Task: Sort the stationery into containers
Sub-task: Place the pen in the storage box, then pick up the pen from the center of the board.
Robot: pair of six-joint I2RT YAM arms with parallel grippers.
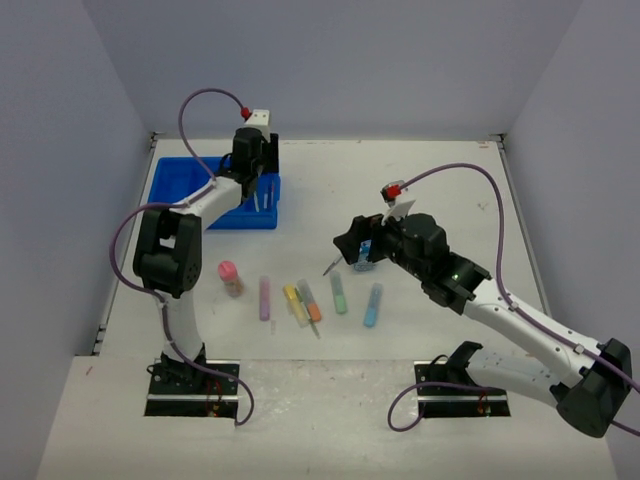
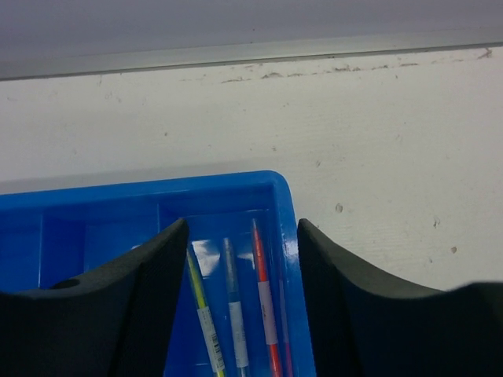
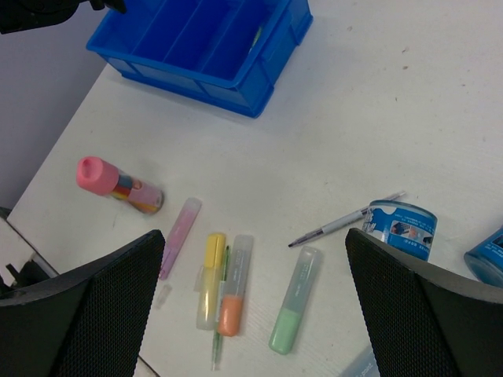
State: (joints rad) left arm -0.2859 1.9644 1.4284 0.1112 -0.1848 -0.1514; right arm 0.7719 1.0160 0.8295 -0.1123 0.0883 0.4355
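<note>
In the blue tray (image 1: 185, 180) lie 3 pens (image 2: 232, 306) – markers (image 1: 340, 293), bottle (image 1: 231, 277), tubs (image 3: 401, 228) etc. wait on the desk (image 1: 450, 200) – left hand (image 2: 242, 228) & right hand (image 1: 350, 245) both apart, empty.

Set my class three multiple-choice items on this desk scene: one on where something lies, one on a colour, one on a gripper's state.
1. Where do the thin pens below the left gripper lie?
A in an end compartment of the blue tray
B beside the tray
C under the tray

2. What colour is the cap of the small bottle?
A green
B pink
C black

3. How does the right gripper stand?
A open, holding nothing
B shut, holding nothing
C shut on the bottle

Key:
1 A, the left wrist view shows them inside the tray's walls, next to its end wall.
2 B, the cap shows pink in the right wrist view.
3 A, its fingers stand wide apart with nothing gripped between them.
</note>
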